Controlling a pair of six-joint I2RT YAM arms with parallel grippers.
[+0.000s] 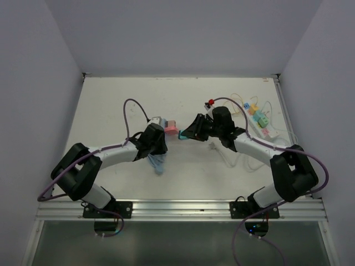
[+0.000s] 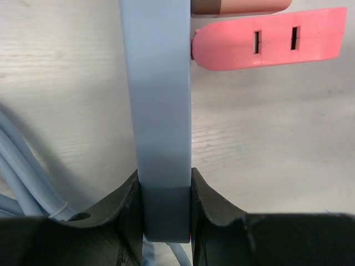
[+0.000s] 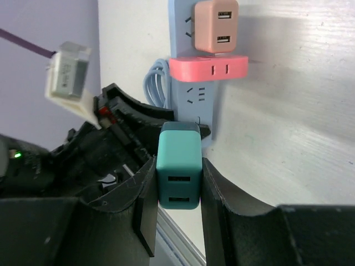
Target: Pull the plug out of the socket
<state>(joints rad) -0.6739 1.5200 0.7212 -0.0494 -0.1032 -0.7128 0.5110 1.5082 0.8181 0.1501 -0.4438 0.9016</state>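
Plug (image 3: 177,158) clamped in right gripper (image 3: 178,188), off the power strip (image 3: 197,100), near its end; I see it clearest on right wrist. Left wrist shows left gripper (image 2: 165,208) pinching the strip. Plug's long axis runs along the fingers, USB ports toward camera.

The power strip (image 2: 158,111) runs off the top edge of your left wrist view, where the peach charger (image 2: 238,5) is cropped to a sliver. In the right wrist view its near end drops behind the teal plug (image 3: 178,166). The top view's upper-right coloured pieces (image 1: 259,115) are too small to identify.
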